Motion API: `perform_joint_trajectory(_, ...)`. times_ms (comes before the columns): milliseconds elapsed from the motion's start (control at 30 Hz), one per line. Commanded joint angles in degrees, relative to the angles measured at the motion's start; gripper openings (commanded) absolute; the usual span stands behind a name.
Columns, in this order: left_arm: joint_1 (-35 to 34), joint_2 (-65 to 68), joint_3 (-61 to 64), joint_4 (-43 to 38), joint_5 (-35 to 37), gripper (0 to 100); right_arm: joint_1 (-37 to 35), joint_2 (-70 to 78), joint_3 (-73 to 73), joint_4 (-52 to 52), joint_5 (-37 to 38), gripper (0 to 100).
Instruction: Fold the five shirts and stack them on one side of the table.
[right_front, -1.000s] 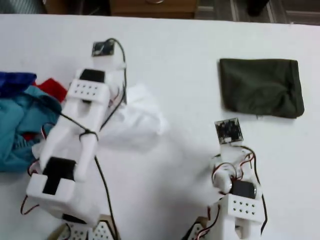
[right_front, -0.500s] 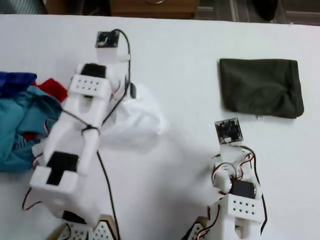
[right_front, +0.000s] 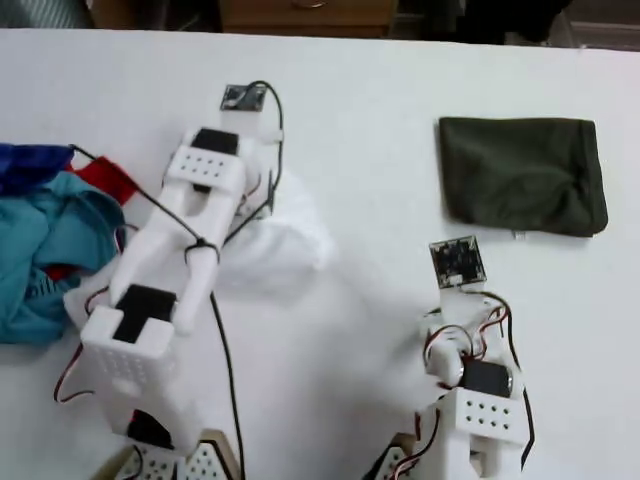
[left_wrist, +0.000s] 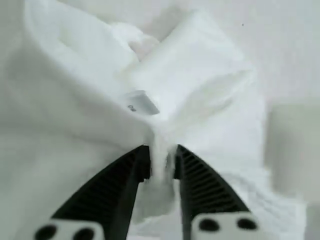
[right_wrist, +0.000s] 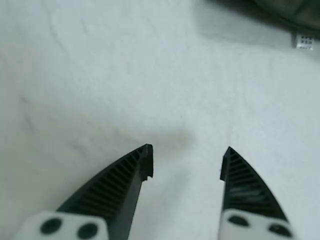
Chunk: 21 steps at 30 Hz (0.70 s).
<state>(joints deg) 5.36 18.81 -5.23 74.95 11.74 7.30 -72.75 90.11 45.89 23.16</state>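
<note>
Fabric of white shirt (left_wrist: 210, 95) sits pinched in left hand (left_wrist: 161, 154).

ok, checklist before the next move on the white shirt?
1. Left hand grip on white shirt: ok, a fold of fabric is pinched in it.
2. White shirt laid flat for folding: not ok, it is bunched.
3. Right hand open and free: ok, above bare table.
4. Folded dark green shirt apart from both arms: ok.
5. Left arm's cable off the red shirt: cannot tell, it crosses over it.
</note>
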Motion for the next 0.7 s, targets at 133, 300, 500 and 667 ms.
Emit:
perform_joint_trajectory(133, 0.4, -0.8, -7.7, 12.5, -0.1, 3, -0.5, -1.1, -0.3, -1.1, -0.5, 22.4)
perform_joint_trajectory(300, -1.0, -0.9, -15.4, 25.2, -0.4, 3, -0.5, -1.1, -0.3, -1.1, -0.5, 22.4)
perform_joint_trajectory(500, -12.7, -7.0, -18.7, 27.3, -8.1, 3, -0.5, -0.7, -0.7, -1.2, -0.5, 22.6)
perform_joint_trajectory(667, -25.6, -17.5, -15.2, 27.4, -25.3, 3, -3.7, 3.1, -6.7, 0.1, -0.4, 22.6)
